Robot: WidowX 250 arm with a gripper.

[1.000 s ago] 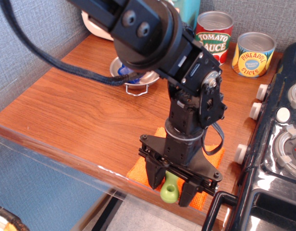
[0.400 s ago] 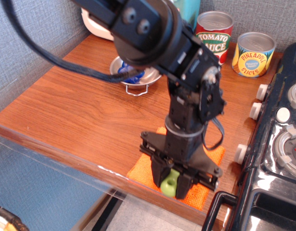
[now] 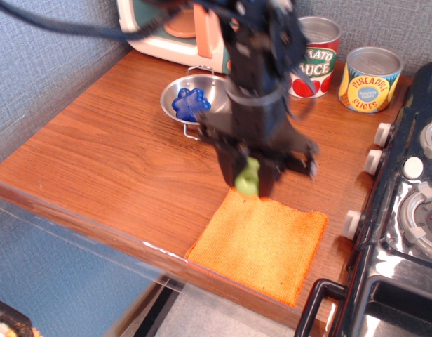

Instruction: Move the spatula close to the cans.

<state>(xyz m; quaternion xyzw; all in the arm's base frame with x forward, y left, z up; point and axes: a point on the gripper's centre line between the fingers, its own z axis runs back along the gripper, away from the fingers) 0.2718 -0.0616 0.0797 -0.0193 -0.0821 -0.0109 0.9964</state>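
Observation:
My gripper (image 3: 248, 177) is shut on the lime-green handle of the spatula (image 3: 248, 179) and holds it above the table, just beyond the far edge of the orange cloth (image 3: 261, 241). The spatula's grey blade is hidden by the gripper. The two cans stand at the back right: the red Tomato Sauce can (image 3: 315, 57), partly hidden by my arm, and the yellow Pineapple Slices can (image 3: 369, 79). The spatula is well short of both cans.
A steel bowl (image 3: 175, 91) with a blue thing (image 3: 190, 103) in it stands at the back left of my arm. A toy appliance (image 3: 175, 31) sits at the back. A black toy stove (image 3: 405, 210) with white knobs fills the right edge.
The gripper closed on the spatula's green handle on the orange cloth, lifted it off, and moved it back toward the cans. The cloth now lies bare.

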